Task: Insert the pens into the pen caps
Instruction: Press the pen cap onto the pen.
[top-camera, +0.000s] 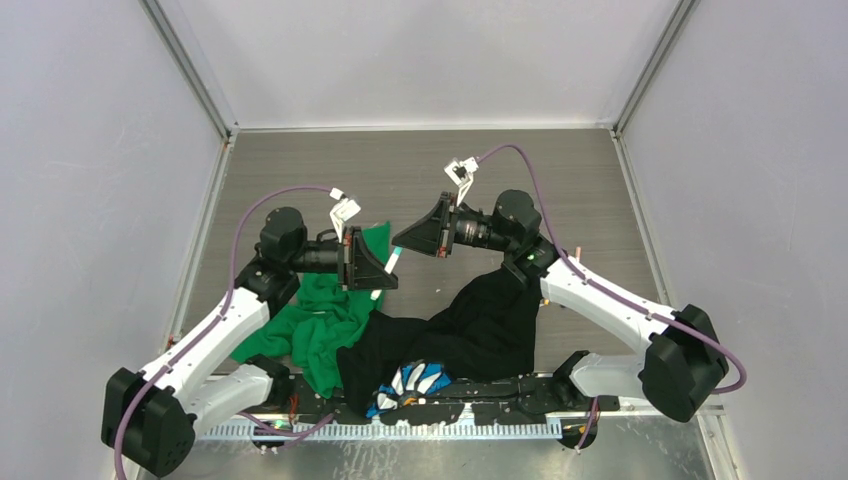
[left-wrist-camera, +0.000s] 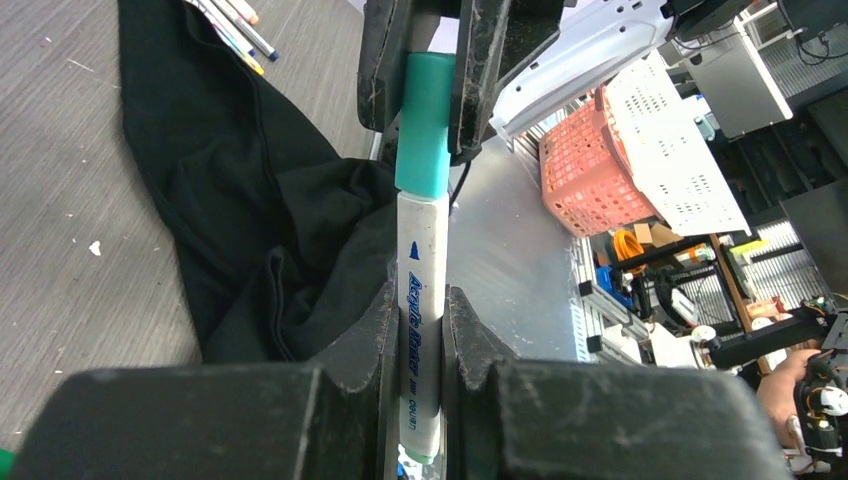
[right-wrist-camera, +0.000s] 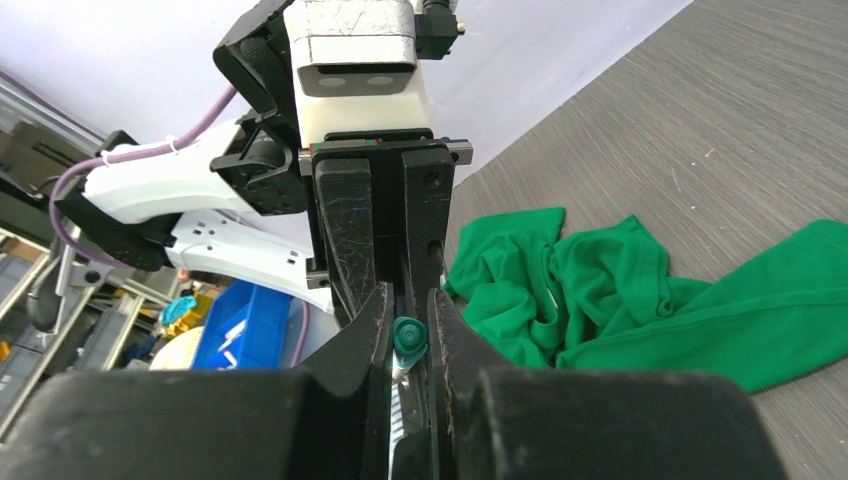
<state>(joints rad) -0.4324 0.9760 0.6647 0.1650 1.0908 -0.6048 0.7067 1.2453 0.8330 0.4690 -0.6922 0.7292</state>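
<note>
A white-barrelled pen (left-wrist-camera: 422, 290) is held in the air between both grippers. My left gripper (left-wrist-camera: 418, 300) is shut on its barrel. A teal pen cap (left-wrist-camera: 425, 125) sits over the pen's far end, its rim against the barrel. My right gripper (right-wrist-camera: 410, 305) is shut on that cap (right-wrist-camera: 408, 335), seen end-on, with the barrel (right-wrist-camera: 398, 368) below it. In the top view the left gripper (top-camera: 383, 270) and right gripper (top-camera: 402, 243) meet tip to tip around the pen (top-camera: 393, 262). Several other pens (left-wrist-camera: 235, 25) lie on the table beside the black cloth. Other caps are out of view.
A green cloth (top-camera: 320, 320) lies crumpled under the left arm, and a black cloth (top-camera: 480, 320) under the right arm. The loose pens (top-camera: 415, 380) rest on the bare table by the right forearm. Grey walls enclose the table on three sides.
</note>
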